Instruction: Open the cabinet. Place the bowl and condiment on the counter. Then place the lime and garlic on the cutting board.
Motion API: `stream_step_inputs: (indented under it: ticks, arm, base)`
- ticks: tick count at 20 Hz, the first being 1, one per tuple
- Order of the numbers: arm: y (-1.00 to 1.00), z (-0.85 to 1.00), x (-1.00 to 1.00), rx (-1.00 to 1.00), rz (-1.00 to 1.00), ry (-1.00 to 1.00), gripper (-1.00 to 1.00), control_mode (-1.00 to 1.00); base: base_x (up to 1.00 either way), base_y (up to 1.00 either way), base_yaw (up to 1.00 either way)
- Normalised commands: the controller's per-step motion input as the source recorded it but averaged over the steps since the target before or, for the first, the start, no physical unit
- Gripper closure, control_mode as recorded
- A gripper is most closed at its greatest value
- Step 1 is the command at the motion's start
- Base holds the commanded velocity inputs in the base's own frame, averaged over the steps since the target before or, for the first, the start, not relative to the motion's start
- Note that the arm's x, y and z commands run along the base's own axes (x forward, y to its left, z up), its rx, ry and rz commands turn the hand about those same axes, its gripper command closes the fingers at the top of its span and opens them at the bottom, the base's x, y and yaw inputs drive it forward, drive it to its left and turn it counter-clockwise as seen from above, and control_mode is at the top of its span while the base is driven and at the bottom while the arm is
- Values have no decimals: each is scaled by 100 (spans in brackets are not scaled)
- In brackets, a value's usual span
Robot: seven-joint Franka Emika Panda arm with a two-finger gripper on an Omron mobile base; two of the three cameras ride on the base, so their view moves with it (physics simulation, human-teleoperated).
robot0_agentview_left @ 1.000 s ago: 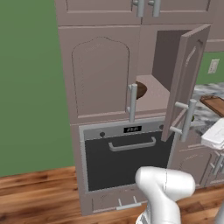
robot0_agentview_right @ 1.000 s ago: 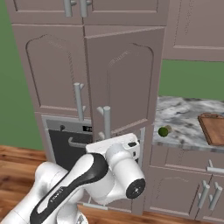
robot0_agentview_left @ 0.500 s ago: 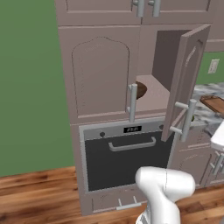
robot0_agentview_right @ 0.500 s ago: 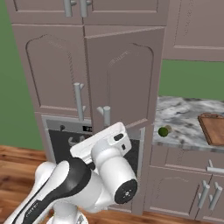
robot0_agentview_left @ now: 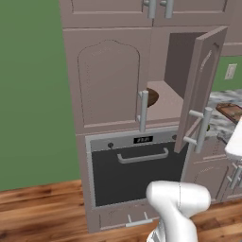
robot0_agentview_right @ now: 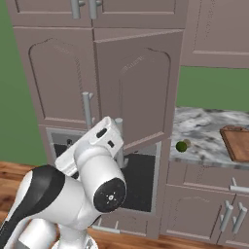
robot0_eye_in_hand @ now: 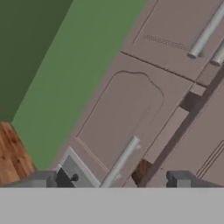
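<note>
The first step looks done: the cabinet (robot0_agentview_left: 201, 90) door stands swung out in the upper right of the left base view, its grey bar handle facing the camera, with the recess behind it exposed. On the shelf inside, the dark-brown bowl (robot0_agentview_left: 151, 97) peeks out at centre frame, mostly hidden behind the closed neighbouring door; I judge it has not yet been taken out. The condiment cannot be made out. At the right of the right base view, the lime (robot0_agentview_right: 181, 146) lies on the marble desk (robot0_agentview_right: 204, 131) with the pale garlic (robot0_agentview_right: 187, 143) touching or just beside it, both well left of the cutting board (robot0_agentview_right: 237, 142), so all the placing steps seem left to do.

In the hand view, the claw (robot0_eye_in_hand: 113, 178) has its dark tips spread wide at the bottom edge, holding and touching nothing, facing the cabinet fronts.
</note>
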Motion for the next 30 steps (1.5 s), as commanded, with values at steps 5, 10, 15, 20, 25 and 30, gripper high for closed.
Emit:
stream_step_inputs:
  ticks: [5, 10, 15, 20, 25, 30]
  arm:
    - [49, 34, 0, -18, 0, -1, -100, -100]
    - [52, 24, 0, -17, 0, 0, -100, -100]
    - [49, 11, 11, -14, -1, 0, -100, -100]
    - [43, 2, 32, -11, -5, 0, -100, -100]
    - [39, 0, 45, -9, -9, 0, -100, -100]
    - [29, 0, 50, -7, -13, 1, -100, -100]
  base:
    - [0, 0, 0]
    - [0, 0, 0]
    - [0, 0, 0]
    - [0, 0, 0]
    - [0, 0, 0]
    - [0, 0, 0]
